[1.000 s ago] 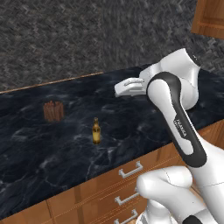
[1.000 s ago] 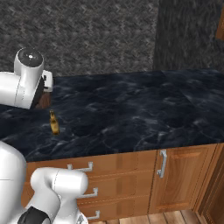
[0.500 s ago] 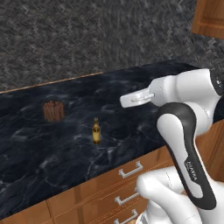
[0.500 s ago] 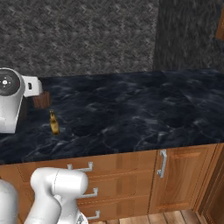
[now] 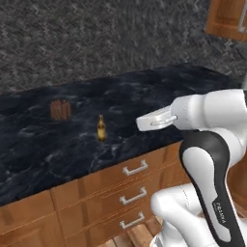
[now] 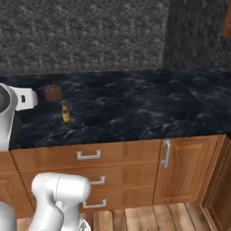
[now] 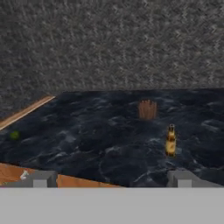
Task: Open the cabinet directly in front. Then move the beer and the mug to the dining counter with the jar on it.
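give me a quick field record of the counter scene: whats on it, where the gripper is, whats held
surface: dining counter, black white-veined marble top over wooden drawers
beer: upright on the counter, near its front edge
jar: brown, ribbed, behind the beer, apart from it
gripper: open, holding nothing, off the counter's front edge, facing the beer and jar
mug: not on the counter
task state: beer not yet delivered beside the jar, mug not yet
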Robot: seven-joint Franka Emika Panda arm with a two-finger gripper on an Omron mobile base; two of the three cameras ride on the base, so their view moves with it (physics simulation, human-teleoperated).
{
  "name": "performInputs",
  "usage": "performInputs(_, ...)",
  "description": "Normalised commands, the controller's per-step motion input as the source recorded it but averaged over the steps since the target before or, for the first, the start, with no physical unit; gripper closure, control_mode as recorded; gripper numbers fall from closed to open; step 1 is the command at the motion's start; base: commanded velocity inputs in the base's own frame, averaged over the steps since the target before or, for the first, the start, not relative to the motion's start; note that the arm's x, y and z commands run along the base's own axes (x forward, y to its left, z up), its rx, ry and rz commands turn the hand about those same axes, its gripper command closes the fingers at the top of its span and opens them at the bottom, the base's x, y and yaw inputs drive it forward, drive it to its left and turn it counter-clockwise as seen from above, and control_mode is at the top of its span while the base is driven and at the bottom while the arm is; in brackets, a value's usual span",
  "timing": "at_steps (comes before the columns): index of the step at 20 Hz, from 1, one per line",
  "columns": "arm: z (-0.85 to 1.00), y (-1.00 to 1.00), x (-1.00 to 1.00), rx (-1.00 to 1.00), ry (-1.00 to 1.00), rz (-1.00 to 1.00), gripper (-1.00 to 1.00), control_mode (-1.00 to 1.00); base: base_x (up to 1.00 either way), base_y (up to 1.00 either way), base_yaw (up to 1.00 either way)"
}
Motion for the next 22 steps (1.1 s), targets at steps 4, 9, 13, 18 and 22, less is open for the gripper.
performInputs(4,0.0,0.0,0.0,0.0,0.0,0.0,-1.0,1.0,-0.9,-0.02,0.66)
performInputs(9,0.0,0.0,0.0,0.0,0.0,0.0,-1.0,1.0,-0.13,0.0,0.99)
performInputs(13,0.0,0.0,0.0,0.0,0.0,0.0,-1.0,1.0,-0.02,0.0,1.0)
performInputs(18,0.0,0.0,0.0,0.0,0.0,0.0,-1.0,1.0,-0.02,0.0,1.0)
performInputs(22,0.0,0.0,0.0,0.0,0.0,0.0,-1.0,1.0,-0.02,0.0,1.0)
